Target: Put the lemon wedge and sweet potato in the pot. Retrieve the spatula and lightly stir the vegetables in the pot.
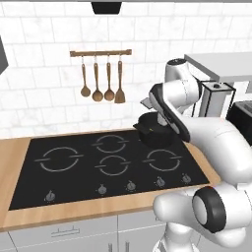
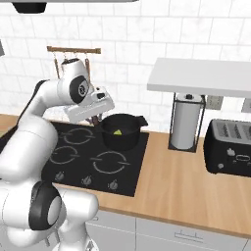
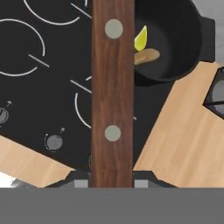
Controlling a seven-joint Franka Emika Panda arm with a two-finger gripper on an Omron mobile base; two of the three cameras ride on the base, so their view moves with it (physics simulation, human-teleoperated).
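One black pot (image 2: pixel 120 131) holding two items — one lemon wedge (image 3: pixel 140 38) and one sweet potato (image 3: pixel 146 56). One spatula (image 3: pixel 113 92), its wooden handle bearing two rivets. Five burner rings (image 1: pixel 62 159) and five knobs (image 1: pixel 102 189) on one cooktop (image 1: pixel 29 182). Four wooden utensils (image 1: pixel 102 78) on one rail (image 1: pixel 100 52). One paper-towel roll (image 2: pixel 186 125) — one toaster (image 2: pixel 230 147).

A home kitchen — black cooktop (image 1: pixel 103 165) with burner rings and knobs set in a wooden tabletop (image 2: pixel 191 184), white tiled wall (image 1: pixel 44 64), rail of hanging wooden utensils (image 1: pixel 101 81), toaster (image 2: pixel 229 147), paper-towel holder (image 2: pixel 187 122) — grey drawers (image 1: pixel 64 231) below.
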